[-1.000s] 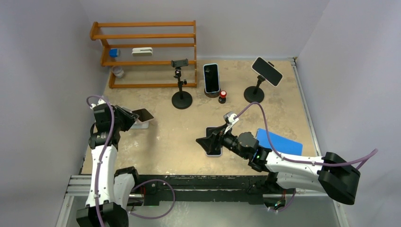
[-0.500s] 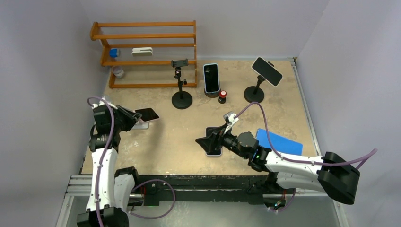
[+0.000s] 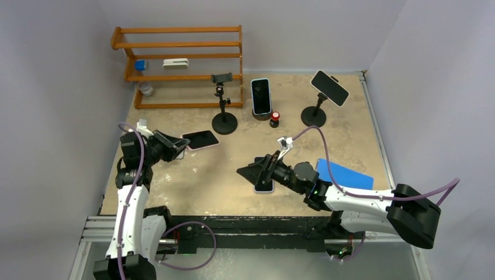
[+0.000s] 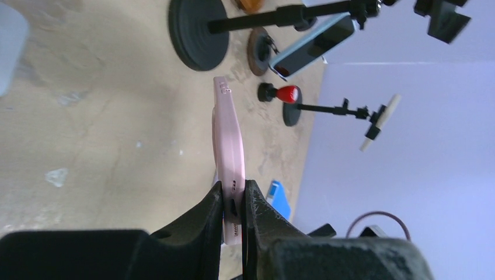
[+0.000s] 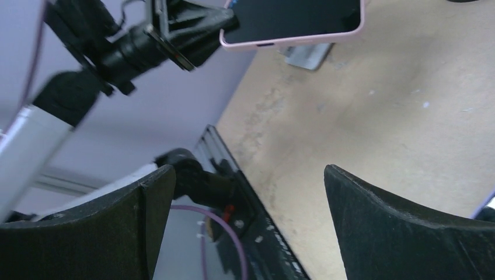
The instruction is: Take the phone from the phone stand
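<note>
Where the left gripper (image 4: 233,201) bites, its jaws are closed on one short end of the pink phone (image 4: 229,140) only. The rest of the handset projects unsupported, roughly level above the table (image 3: 233,157). The phone is judged off its mount: the small pale stand (image 5: 307,55) sits on the table near the gripped end and appears apart from it. The step in hand looks to be carrying the phone clear and handing it to the open right gripper. Recommended: hold the wrist level, travel slowly given the end-only hold, bring the free end between the right gripper's jaws first, and release only once they have closed on it.

Other items, nearest first. The right gripper (image 3: 248,172) hangs with jaws spread wide and nothing between them, over a second phone (image 3: 264,185) lying flat. A blue pad (image 3: 344,174) lies beside its forearm. Farther off stands a tripod mount (image 3: 223,105) with an empty clamp; it is nearest the carried phone's free end and the likeliest snag. Beyond are an upright phone (image 3: 261,96), a red-topped knob (image 3: 274,119), a tilted phone (image 3: 328,87) on a stand, and a wooden rack (image 3: 178,67).
</note>
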